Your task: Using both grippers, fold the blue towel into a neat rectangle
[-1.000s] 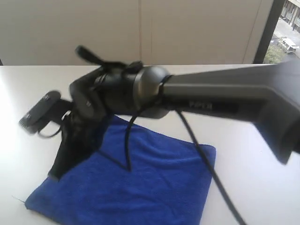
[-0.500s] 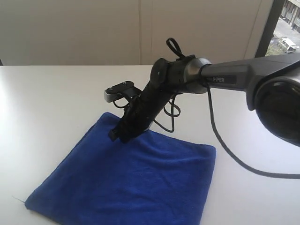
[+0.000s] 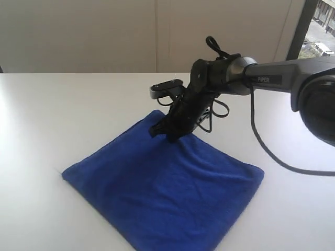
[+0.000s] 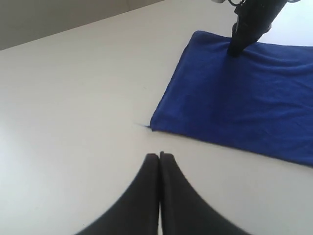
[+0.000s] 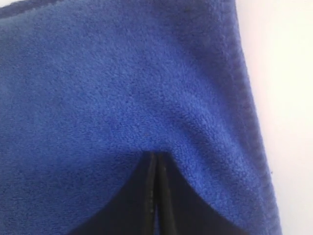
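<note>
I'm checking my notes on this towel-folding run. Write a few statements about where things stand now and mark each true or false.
1. The right gripper has its tips on the blue towel. True.
2. The left gripper is open. False: its fingers are pressed together.
3. The left gripper touches the towel. False: it is over the bare table, apart from the towel's edge.
4. The towel lies spread out on the white table. True.

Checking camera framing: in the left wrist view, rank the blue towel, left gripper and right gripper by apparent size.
1. blue towel
2. left gripper, enlarged by nearness to the camera
3. right gripper, farther away
</note>
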{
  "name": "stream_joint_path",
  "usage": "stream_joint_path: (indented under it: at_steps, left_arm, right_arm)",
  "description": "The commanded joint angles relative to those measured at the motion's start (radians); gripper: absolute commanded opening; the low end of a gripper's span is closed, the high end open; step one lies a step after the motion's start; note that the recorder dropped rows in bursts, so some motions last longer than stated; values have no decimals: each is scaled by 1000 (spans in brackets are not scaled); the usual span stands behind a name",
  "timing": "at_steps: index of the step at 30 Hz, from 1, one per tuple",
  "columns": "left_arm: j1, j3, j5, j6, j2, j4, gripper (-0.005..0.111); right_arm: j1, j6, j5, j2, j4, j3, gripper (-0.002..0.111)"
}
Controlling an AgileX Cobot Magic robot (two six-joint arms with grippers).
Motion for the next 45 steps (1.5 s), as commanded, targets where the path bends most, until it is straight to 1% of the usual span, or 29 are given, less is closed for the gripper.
stream_joint_path:
  at_steps: [1, 6, 12, 15, 21, 24, 28, 32, 33, 35, 36, 40, 45]
  left_arm:
    - [3, 7, -5, -1, -4, 3, 0]
    - [3, 7, -5, -1, -4, 3, 0]
    - [3, 7, -5, -1, -4, 3, 0]
    - [3, 7, -5, -1, -4, 3, 0]
    - [3, 7, -8, -1, -4, 2, 0]
    - [3, 7, -12, -1, -4, 2, 0]
    - [3, 7, -12, -1, -4, 2, 0]
    - [3, 7, -12, -1, -4, 2, 0]
    - [3, 7, -12, -1, -4, 2, 0]
    - [3, 7, -14, -1, -4, 2, 0]
    - [3, 7, -14, -1, -4, 2, 0]
    - [3, 7, -14, -1, -4, 0, 0]
    - [3, 7, -12, -1, -4, 0, 0]
  right_arm:
    - [-80, 126, 73, 21, -163, 11, 0]
    - [-157, 237, 141, 21, -305, 11, 0]
    - [-251, 283, 208, 21, -404, 11, 0]
    - [-281, 268, 212, 7, -412, 11, 0]
    - [-273, 131, 174, -117, -405, 11, 0]
    - [-249, 32, 194, -200, -374, 11, 0]
    - [-199, -116, 267, -274, -272, 44, 0]
    - [-121, -131, 257, -306, -206, 158, 0]
    - [-88, -131, 232, -306, -172, 193, 0]
    - [-31, -131, 170, -306, -170, 260, 0]
    - [-7, -124, 142, -306, -186, 281, 0]
    - [67, 50, 69, -306, -340, 327, 0]
    - [84, 308, 77, -304, -620, 329, 0]
